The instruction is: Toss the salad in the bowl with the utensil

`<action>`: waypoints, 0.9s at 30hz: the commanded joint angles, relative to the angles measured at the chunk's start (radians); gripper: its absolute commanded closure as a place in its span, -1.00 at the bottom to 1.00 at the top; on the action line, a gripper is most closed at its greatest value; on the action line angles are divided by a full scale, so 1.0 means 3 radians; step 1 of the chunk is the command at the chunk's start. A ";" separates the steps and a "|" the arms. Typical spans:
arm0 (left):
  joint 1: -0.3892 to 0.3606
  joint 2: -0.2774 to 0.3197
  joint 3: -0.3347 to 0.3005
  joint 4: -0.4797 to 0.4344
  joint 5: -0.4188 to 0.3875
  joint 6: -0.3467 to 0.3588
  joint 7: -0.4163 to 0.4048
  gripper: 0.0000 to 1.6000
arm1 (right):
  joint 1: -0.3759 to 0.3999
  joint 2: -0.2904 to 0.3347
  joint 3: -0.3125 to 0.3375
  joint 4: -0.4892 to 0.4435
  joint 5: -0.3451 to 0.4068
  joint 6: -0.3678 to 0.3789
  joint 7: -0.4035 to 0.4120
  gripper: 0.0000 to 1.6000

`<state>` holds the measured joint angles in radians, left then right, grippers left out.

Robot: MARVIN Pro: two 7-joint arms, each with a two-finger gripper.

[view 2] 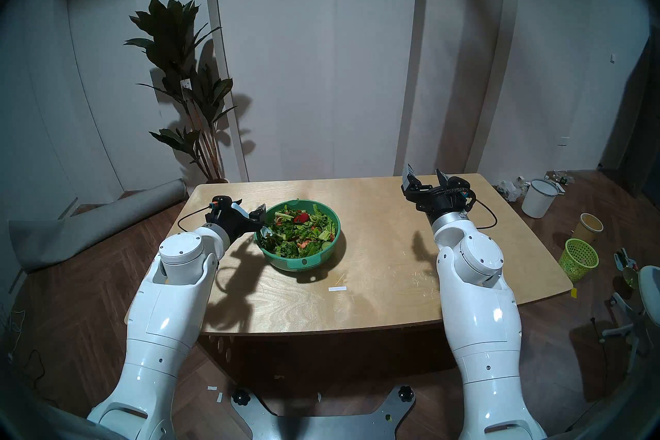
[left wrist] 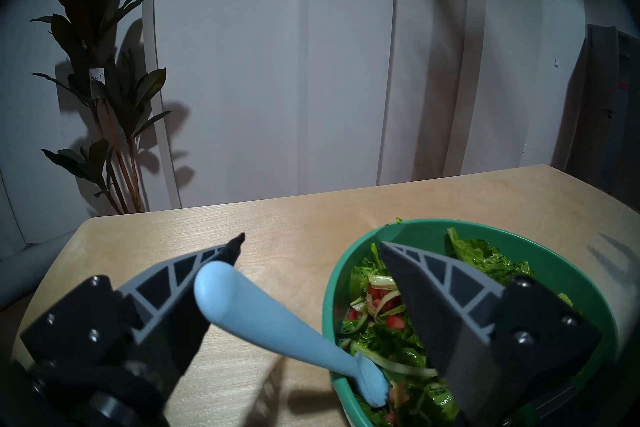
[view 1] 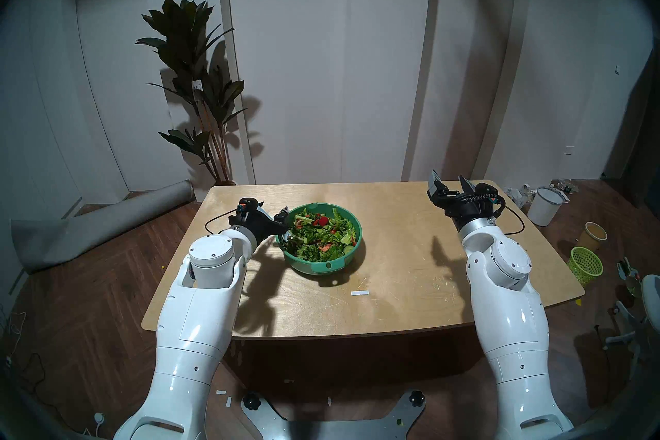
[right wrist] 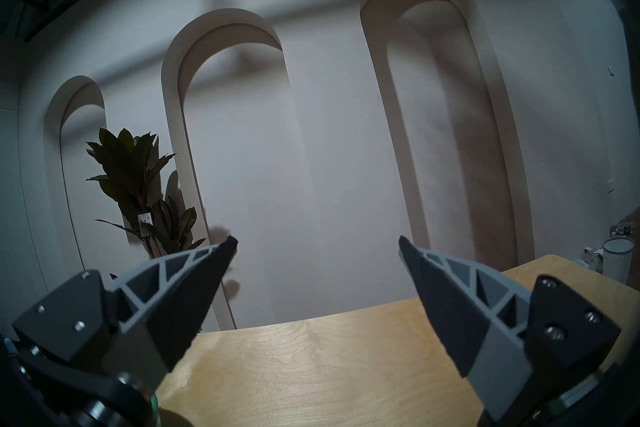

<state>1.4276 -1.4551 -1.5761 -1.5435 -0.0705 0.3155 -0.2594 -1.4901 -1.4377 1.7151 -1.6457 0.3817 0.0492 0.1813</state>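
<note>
Left wrist view shows the left claw [left wrist: 311,242] spread wide over the near-left rim of the green bowl [left wrist: 415,228]: one finger hangs over the bare tabletop [left wrist: 294,218], the other above the salad [left wrist: 381,339]. Between them the pale blue utensil [left wrist: 263,315] lies slanted across the bowl's rim, its rounded handle end resting against the inner face of the tabletop-side finger and its far end buried among the leaves; the tines are hidden. Whether that finger only touches the handle or supports it cannot be told, but the other finger stands clear of it, so nothing is pinched.

From the head view, the bowl [view 1: 351,250] sits left of the tabletop's [view 1: 393,271] middle, its lighter tab handle facing the robot, heaped with green leaves, red pieces and cucumber slices. A small white strip [view 1: 360,293] lies nearer the front edge. Further right, the right claw [view 1: 450,184] is raised above the tabletop's far right part, fingers spread, holding nothing.
</note>
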 commanded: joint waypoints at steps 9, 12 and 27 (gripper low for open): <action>-0.0019 0.0005 -0.0048 -0.0117 -0.0007 -0.0064 -0.0010 -1.00 | -0.0015 -0.0021 -0.0018 -0.0122 -0.0009 -0.0016 -0.0012 -1.00; -0.0013 0.0004 -0.0055 -0.0141 0.0033 -0.0097 0.0038 -1.00 | -0.0018 -0.0023 -0.0020 -0.0124 -0.0006 -0.0015 -0.0010 -1.00; 0.0120 0.0009 -0.0248 -0.0721 -0.0004 -0.0306 0.0088 -1.00 | 0.0024 0.0001 -0.0089 -0.0098 -0.0050 0.0035 -0.0010 -1.00</action>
<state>1.4581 -1.4541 -1.6284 -1.6613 -0.0470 0.2763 -0.2174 -1.5001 -1.4450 1.7045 -1.6551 0.3842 0.0495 0.1800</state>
